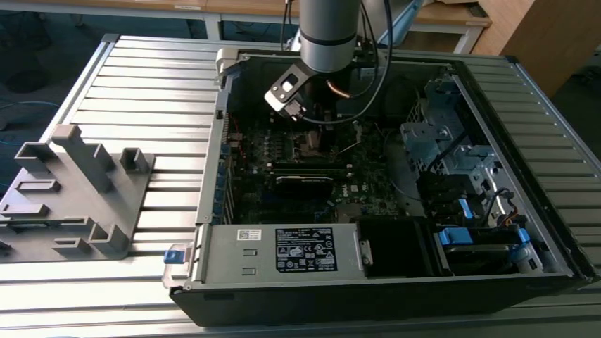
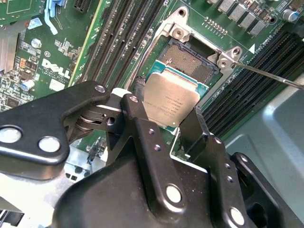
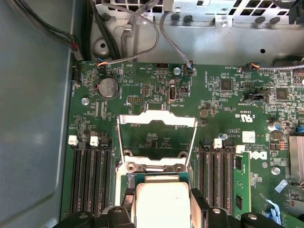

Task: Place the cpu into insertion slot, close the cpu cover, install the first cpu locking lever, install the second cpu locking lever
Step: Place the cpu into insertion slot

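The exterior view looks down steeply from a distance, taking in the whole open computer case (image 1: 211, 183) on the slatted worktop (image 1: 141, 77). Both wrist views sit close above the motherboard (image 3: 228, 104), looking past the end effector (image 2: 164, 114) from different sides. The 2 share the cpu (image 2: 172, 95) (image 3: 161, 206) and the flanking memory slots (image 2: 126, 42) (image 3: 90, 175).
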Available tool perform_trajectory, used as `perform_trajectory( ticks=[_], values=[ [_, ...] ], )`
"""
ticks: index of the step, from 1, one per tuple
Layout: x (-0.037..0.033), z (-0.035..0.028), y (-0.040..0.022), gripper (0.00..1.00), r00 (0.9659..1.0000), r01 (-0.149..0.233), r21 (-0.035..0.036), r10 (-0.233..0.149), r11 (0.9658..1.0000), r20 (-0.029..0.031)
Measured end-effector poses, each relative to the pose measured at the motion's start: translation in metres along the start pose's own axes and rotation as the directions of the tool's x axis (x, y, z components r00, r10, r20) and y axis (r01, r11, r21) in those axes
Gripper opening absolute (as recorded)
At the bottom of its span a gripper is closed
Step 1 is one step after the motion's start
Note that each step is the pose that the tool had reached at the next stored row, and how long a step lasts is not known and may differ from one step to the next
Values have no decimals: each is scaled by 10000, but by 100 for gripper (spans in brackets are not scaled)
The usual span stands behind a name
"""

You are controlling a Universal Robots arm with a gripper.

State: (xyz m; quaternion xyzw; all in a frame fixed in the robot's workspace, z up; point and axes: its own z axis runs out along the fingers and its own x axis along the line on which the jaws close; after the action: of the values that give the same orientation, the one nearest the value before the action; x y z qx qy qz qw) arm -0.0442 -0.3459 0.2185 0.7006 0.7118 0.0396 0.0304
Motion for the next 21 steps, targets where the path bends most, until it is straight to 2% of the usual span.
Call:
perform_trajectory(
  ticks=[10, 21],
  values=[
    [48, 11, -30, 54, 10000, 1, -2, -1, 10000, -3],
    [57, 102, -54, 54, 10000, 0, 0, 0, 10000, 6]
  ],
)
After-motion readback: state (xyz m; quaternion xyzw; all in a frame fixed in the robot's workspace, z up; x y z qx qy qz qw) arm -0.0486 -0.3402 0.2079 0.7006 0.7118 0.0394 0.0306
